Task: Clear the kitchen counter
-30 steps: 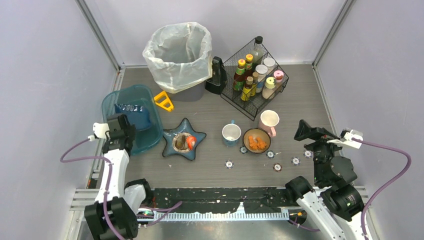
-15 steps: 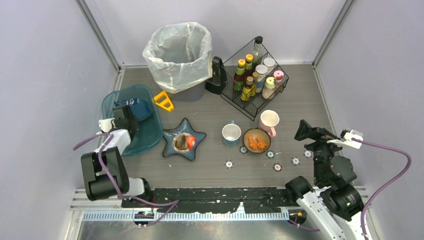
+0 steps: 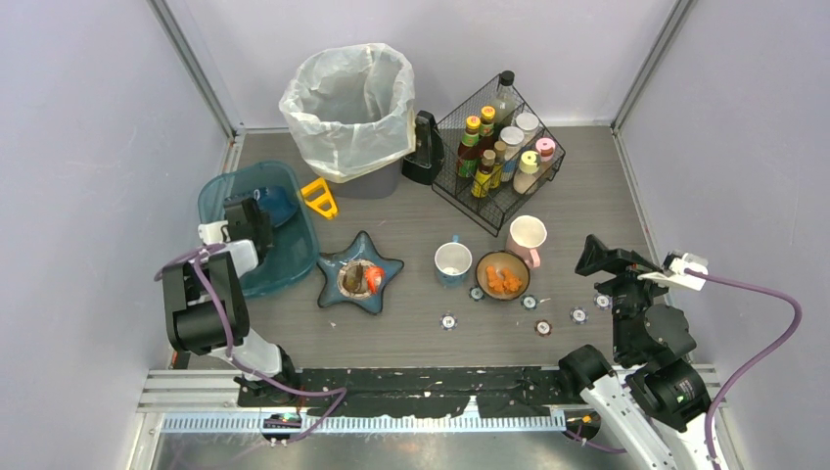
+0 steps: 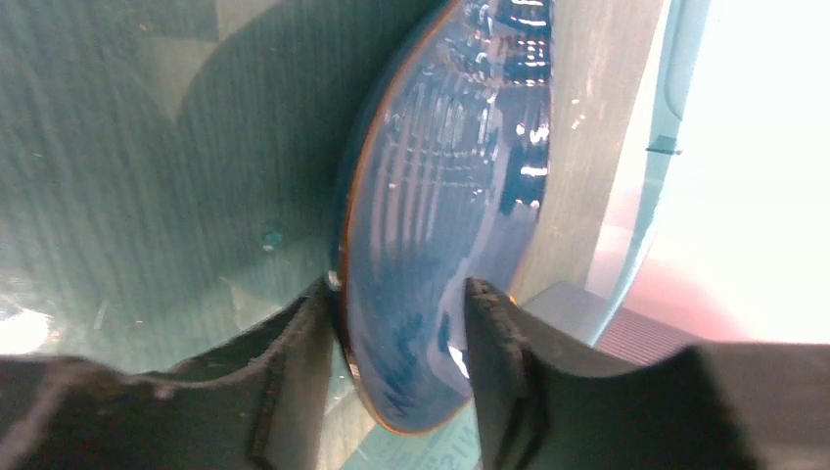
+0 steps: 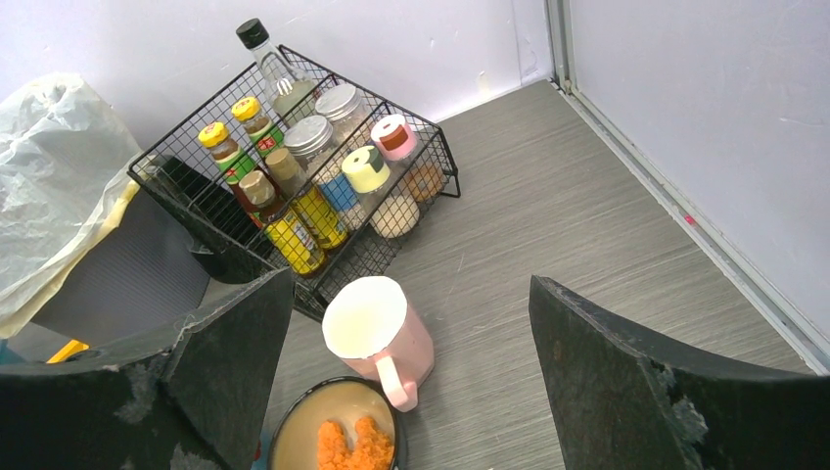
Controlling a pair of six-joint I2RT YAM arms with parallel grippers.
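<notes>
The kitchen counter point(image 3: 587, 186) is dark grey wood-grain. On its left stands a teal tub point(image 3: 294, 259). My left gripper point(image 3: 258, 210) reaches into the tub, where a glossy blue dish point(image 3: 278, 207) stands on edge. In the left wrist view the blue dish point(image 4: 440, 196) sits between the left gripper's point(image 4: 396, 294) parted fingers, its rim just off the pads; the gripper is open. My right gripper point(image 3: 588, 257) hovers wide open at the right, holding nothing. In the right wrist view the right gripper point(image 5: 411, 284) frames a pink mug point(image 5: 377, 338).
A blue star plate point(image 3: 359, 277) with scraps, a blue mug point(image 3: 452, 262), a bowl of orange food point(image 3: 502, 274) and the pink mug point(image 3: 527, 238) stand mid-counter. Small round chips point(image 3: 447, 320) lie nearer. A lined bin point(image 3: 347, 103), a wire rack point(image 3: 494, 152) and a yellow tool point(image 3: 319, 199) stand behind.
My left arm has reached further into the tub with the blue dish, and its jaws have parted from a tight grip. The right arm has not moved.
</notes>
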